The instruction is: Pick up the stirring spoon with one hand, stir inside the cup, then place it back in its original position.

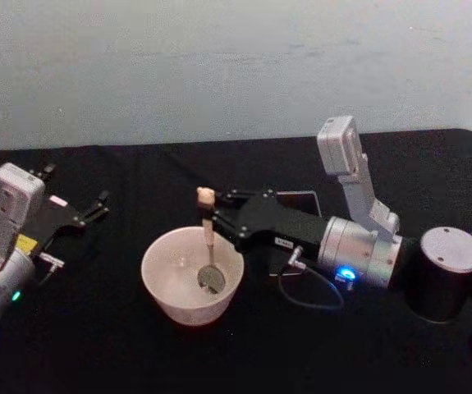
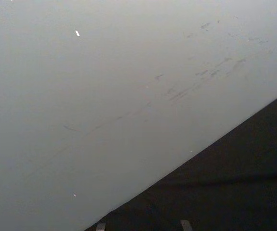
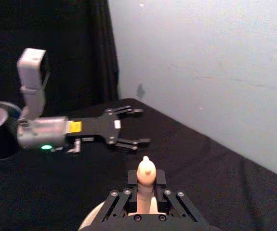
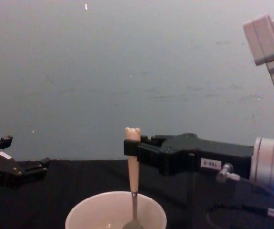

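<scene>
The stirring spoon [image 1: 208, 246] is held upright over the black-draped table [image 1: 96, 345]. It is gripped by the right gripper [image 1: 213, 215], which is reached in from the robot's right. The fingers are closed on the pale handle just below the bear head. The cream-white cup [image 1: 190, 310] stands directly beneath, and the spoon's metal bowl is lowered deep inside it, a little to the right of centre. Whether the bottom is touched cannot be told. A dark square holder [image 1: 308, 202] is partly seen just behind the right gripper.

The left gripper [image 1: 98, 205] is kept well apart at the left, above the table, with its fingers spread wide and nothing between them.

A small white label [image 4: 209, 164] is carried on the right gripper's body and a yellow label [image 3: 74, 126] on the left gripper's; the writing on both is too small to be read.
</scene>
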You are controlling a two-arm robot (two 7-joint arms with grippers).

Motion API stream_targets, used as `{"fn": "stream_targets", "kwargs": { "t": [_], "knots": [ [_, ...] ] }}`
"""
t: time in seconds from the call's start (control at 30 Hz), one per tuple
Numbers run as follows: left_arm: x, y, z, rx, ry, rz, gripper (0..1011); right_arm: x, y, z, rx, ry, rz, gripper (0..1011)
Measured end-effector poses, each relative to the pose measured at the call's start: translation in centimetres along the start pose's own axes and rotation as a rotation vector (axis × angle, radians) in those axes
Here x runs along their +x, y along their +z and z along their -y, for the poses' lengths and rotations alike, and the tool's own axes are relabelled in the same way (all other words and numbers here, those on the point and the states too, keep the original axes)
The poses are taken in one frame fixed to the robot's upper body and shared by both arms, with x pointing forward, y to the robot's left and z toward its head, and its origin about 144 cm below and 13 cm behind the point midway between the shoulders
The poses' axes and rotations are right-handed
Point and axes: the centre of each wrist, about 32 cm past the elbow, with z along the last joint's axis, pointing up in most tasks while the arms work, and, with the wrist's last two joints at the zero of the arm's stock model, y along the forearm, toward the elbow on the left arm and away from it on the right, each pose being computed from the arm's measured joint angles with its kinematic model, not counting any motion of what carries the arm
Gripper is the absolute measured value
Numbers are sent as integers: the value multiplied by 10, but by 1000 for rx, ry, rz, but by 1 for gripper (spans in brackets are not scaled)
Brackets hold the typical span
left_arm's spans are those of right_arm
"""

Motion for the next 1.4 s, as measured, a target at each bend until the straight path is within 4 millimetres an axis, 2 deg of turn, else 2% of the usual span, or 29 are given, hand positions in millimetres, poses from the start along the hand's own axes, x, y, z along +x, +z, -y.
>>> {"fn": "stream_targets", "kwargs": {
  "t": [0.37,0.67,1.03,1.4],
  "knots": [
    [0,0,0,0,0,0,1001,-16,-2,-5,-17,67,-10,211],
    [0,0,0,0,0,0,1001,-19,-2,-25,-17,70,-13,211],
    [0,0,0,0,0,0,1001,-8,-5,-48,-22,-1,5,211],
    [0,0,0,0,0,0,1001,6,-2,-43,-15,-56,9,211]
  ]
}}
